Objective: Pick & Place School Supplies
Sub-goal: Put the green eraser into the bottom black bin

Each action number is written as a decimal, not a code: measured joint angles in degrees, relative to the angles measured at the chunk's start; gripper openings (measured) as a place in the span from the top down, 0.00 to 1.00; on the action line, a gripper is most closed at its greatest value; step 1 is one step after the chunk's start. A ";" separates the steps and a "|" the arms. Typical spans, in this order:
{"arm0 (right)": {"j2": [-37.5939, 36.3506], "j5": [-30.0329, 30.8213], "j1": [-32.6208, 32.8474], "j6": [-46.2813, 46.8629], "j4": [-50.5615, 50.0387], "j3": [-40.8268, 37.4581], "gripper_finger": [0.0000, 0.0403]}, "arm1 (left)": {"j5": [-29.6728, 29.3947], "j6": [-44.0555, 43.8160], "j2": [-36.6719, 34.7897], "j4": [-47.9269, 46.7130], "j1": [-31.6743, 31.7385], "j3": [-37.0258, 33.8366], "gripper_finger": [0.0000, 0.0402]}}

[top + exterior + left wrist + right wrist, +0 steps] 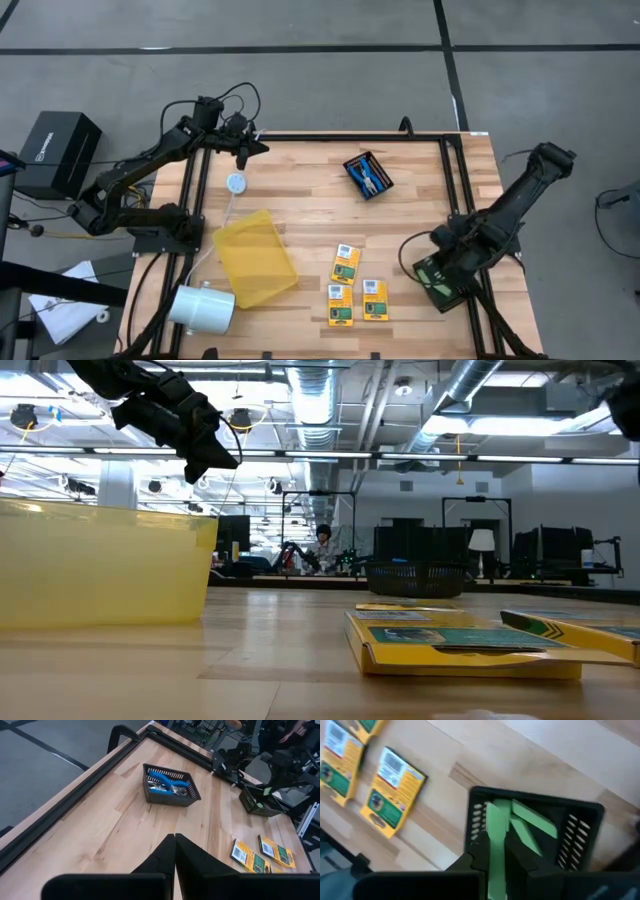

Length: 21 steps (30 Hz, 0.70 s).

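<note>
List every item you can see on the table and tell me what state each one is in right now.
Left gripper: shut, empty, raised over the table's far edge.
Right gripper: shut on a green stick above its mesh tray.
Scissors: lying in the other mesh tray.
Crayon boxes: three, flat on the table.
Yellow tray: empty.

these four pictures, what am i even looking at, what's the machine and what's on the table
It is a robot with two dark arms at a wooden table. One picture looks down from above, one looks level across the tabletop, and two come from cameras on the arms' wrists.

On the table lie three yellow-and-green boxes, a yellow tray, a black mesh tray of blue-handled scissors and a white cylinder.

The left gripper waits above the far left corner, fingers shut and holding nothing. The right gripper is raised over a second mesh tray at the right edge, closed on a green stick above other green sticks.
</note>
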 joint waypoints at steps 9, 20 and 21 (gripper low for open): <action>3.32 -0.25 6.45 10.26 10.23 -4.54 0.95 | 0.00 0.41 0.00 0.45 0.00 0.00 1.00; 13.37 -0.77 9.06 15.82 20.35 -7.19 0.95 | 0.02 1.40 0.00 0.53 0.00 0.00 1.00; 13.84 -0.83 9.06 16.41 20.39 -7.19 0.95 | 0.00 1.40 0.00 0.70 0.00 0.00 1.00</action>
